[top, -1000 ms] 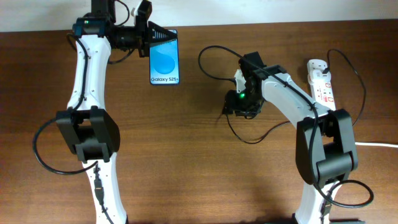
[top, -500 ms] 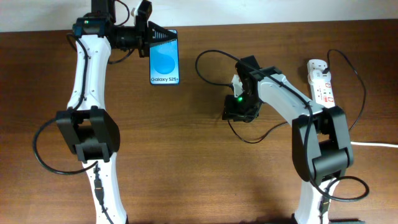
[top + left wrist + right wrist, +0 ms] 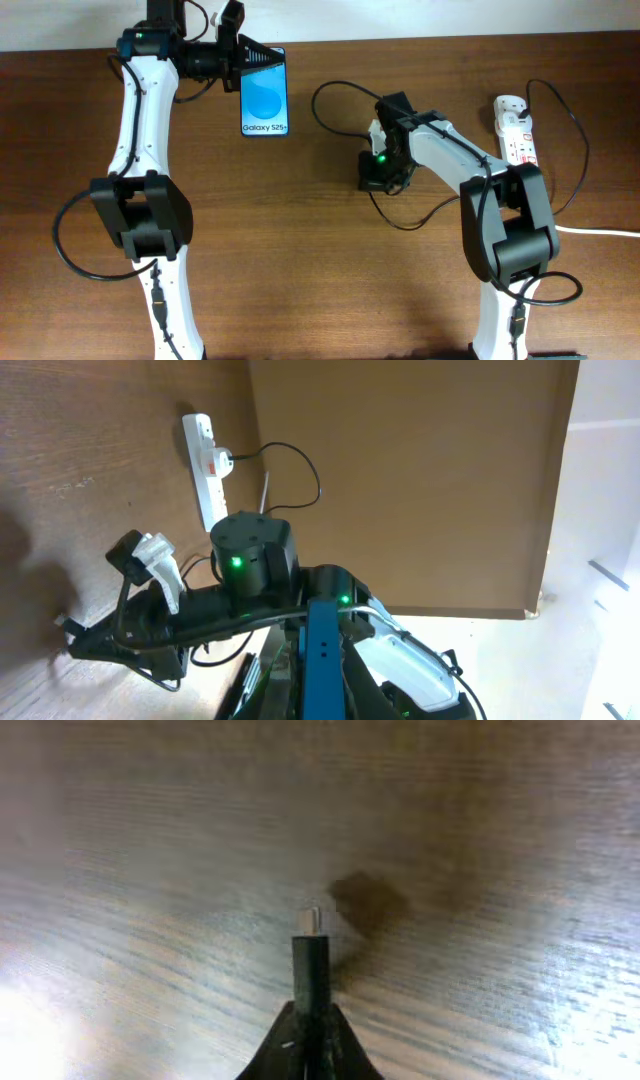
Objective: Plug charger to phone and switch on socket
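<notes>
The phone (image 3: pixel 265 100) is held in the air at the back left, screen to the overhead camera, its blue display reading "Galaxy S25+". My left gripper (image 3: pixel 262 58) is shut on its top end; in the left wrist view the phone (image 3: pixel 322 650) shows edge-on as a blue strip between the jaws. The charger (image 3: pixel 330 88) is a thin black cable looping over the table's middle. My right gripper (image 3: pixel 372 183) is shut on its connector end. In the right wrist view the charger (image 3: pixel 311 955) sticks out of the right gripper (image 3: pixel 310 1020), metal tip forward, just above the wood. The socket (image 3: pixel 515 130) lies at the back right.
A thick white cord (image 3: pixel 600 232) leaves the table's right edge. More black cable (image 3: pixel 400 222) curves near the socket (image 3: pixel 205 465) and below my right arm. Brown wood crossed by the black cable spans the gap between the phone and my right gripper.
My right gripper has slid a little to the left and closed on the charger's connector end. The left gripper and the phone have not moved.
</notes>
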Robot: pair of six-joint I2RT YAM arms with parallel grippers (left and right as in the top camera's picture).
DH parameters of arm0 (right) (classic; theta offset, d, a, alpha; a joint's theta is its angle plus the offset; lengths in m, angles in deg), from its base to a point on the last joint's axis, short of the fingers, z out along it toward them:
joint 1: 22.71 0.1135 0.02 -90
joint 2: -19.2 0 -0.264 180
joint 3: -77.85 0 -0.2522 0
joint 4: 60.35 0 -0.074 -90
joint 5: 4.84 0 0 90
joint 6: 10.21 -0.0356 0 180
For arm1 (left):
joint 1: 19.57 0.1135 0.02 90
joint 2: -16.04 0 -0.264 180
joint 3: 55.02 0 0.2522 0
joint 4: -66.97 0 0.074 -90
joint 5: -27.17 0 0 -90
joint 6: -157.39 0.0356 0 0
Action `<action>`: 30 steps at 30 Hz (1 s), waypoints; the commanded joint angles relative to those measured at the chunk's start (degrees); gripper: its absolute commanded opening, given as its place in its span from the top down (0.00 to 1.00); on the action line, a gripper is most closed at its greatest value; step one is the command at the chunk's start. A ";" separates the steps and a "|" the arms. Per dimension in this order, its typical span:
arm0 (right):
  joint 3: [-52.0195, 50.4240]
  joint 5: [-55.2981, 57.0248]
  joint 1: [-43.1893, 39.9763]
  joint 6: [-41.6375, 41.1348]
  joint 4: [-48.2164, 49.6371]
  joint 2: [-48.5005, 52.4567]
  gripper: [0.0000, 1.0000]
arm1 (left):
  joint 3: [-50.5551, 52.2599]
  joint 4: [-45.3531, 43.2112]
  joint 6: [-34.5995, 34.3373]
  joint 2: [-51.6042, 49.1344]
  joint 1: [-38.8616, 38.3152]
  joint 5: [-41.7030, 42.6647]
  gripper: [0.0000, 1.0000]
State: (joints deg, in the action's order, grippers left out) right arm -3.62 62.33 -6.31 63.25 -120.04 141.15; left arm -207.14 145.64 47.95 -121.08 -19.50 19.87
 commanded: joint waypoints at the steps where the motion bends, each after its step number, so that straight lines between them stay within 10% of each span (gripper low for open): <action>1: 1.79 -1.42 -0.37 1.42 0.48 -0.98 0.96 | -0.74 0.11 0.24 2.97 0.09 1.95 1.00; 10: 2.36 -35.47 -7.98 21.16 -10.16 -23.28 0.96 | -0.74 0.17 0.26 2.97 0.07 3.58 1.00; 15: 2.34 -34.16 -10.54 23.65 -16.68 -35.74 0.96 | -0.74 0.07 0.26 2.97 0.07 7.48 1.00; 22: -3.85 -20.00 -14.97 15.85 -24.59 -62.82 0.96 | -0.74 0.04 0.26 2.97 -1.25 7.43 1.00; 30: -32.06 -20.17 -13.94 -12.39 7.17 -74.29 0.96 | -0.76 -1.49 0.24 2.97 -5.88 7.08 1.00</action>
State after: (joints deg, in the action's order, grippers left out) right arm -30.74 41.79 -20.80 62.69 -119.67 67.47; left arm -207.14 144.35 47.95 -121.05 -23.95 24.83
